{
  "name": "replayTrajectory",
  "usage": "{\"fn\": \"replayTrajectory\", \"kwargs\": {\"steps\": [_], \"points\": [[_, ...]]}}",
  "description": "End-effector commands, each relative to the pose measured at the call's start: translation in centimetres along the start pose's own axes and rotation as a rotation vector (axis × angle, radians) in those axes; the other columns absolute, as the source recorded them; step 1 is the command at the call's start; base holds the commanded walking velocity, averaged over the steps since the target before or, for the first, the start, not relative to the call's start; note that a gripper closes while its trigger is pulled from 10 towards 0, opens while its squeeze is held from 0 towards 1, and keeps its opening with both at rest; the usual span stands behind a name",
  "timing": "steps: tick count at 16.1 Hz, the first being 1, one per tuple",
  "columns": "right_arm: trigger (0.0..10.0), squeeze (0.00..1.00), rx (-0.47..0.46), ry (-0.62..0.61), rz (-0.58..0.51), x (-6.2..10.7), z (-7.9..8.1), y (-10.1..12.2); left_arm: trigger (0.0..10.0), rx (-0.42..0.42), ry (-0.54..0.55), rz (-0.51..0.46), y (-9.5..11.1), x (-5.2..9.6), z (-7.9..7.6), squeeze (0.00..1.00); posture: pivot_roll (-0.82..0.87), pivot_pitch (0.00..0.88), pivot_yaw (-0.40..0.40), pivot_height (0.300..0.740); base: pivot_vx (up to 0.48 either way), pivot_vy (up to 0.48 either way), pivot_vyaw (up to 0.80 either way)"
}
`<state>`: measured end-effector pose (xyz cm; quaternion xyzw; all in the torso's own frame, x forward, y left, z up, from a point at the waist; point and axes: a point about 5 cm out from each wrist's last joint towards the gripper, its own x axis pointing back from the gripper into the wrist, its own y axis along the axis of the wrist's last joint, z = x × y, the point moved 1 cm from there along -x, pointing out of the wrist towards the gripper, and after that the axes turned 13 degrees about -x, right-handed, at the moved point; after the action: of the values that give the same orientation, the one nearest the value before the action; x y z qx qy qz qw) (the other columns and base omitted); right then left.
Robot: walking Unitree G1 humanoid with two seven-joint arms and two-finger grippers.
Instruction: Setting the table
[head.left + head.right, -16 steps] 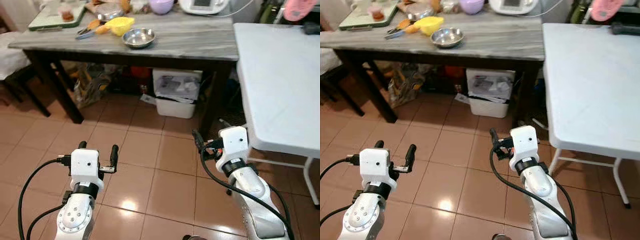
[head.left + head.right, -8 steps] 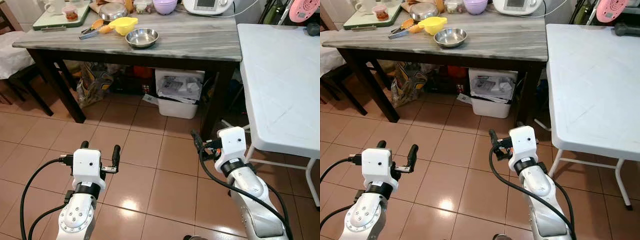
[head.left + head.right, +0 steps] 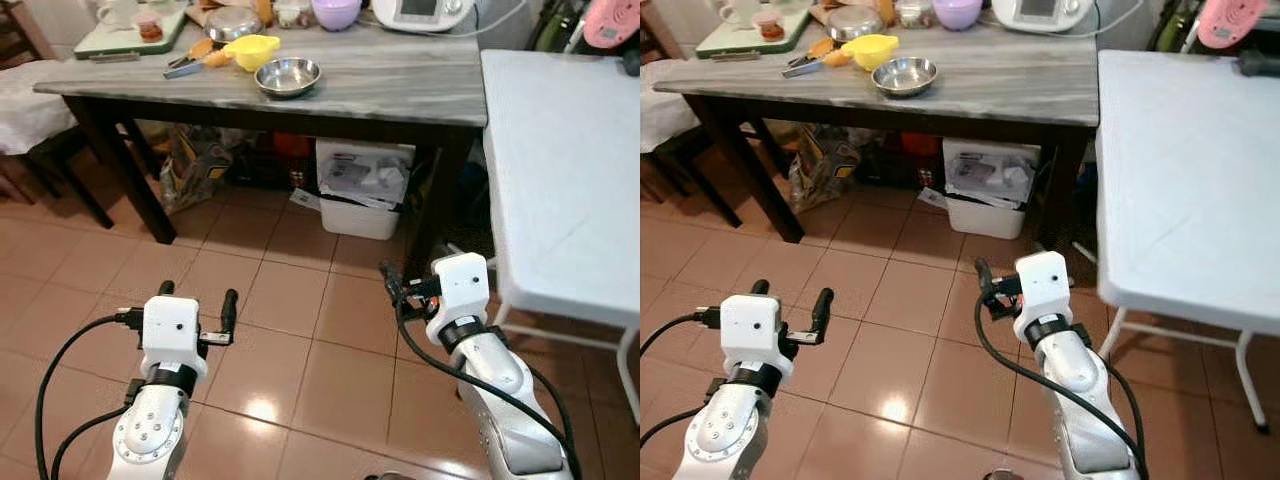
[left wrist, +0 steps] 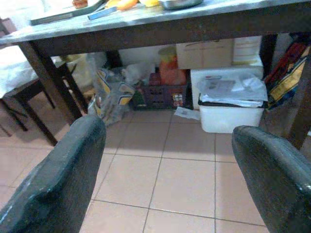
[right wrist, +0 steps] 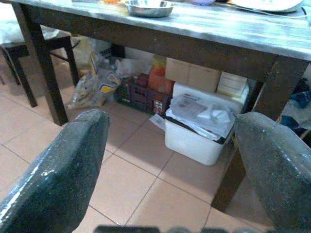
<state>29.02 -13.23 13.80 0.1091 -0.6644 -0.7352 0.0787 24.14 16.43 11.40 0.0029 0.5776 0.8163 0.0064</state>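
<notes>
Steel bowl (image 3: pixel 287 76) on grey table (image 3: pixel 400 85) | well beyond left claw (image 3: pixel 195 302), right claw (image 5: pixel 170 160) | both released, empty

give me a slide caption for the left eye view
Both tools, left and right, held open and empty over the tiled floor, facing the grey table with its steel bowl.

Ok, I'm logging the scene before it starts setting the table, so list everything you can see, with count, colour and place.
Wooden table: one, grey top, dark legs, ahead.
Steel bowl: one, silver, on its near edge.
Yellow bowl: one, behind the steel bowl.
Purple bowl: one, at the table's back.
Green tray: one, far left corner.
Folding table: one, white, on the right.
White bin: one, under the wooden table.
Left gripper: black fingers, open, over the floor.
Right gripper: black fingers, open, low.
</notes>
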Motion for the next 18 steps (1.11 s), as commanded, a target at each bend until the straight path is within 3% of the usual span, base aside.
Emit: {"fn": "replayTrajectory", "kwargs": {"steps": [1,10,18], "points": [[10.0,0.00,0.005,-0.012,0.002,0.00,-0.28,-0.12,10.0,-0.005,-0.021,-0.003,0.11,-0.01,-0.24,0.00,-0.13,0.160,0.072,0.740,0.000,-0.472,0.00],[10.0,0.00,0.011,-0.019,-0.003,-0.11,-0.44,-0.02,10.0,-0.008,-0.039,-0.013,0.29,-0.27,-0.37,0.00,-0.13,0.160,0.077,0.740,0.000,-0.467,0.00],[10.0,0.00,0.008,-0.022,0.001,-0.19,-0.32,-0.24,10.0,-0.012,-0.042,-0.017,0.42,-0.34,-0.33,0.00,-0.13,0.163,0.084,0.740,0.000,-0.442,-0.61]]}}
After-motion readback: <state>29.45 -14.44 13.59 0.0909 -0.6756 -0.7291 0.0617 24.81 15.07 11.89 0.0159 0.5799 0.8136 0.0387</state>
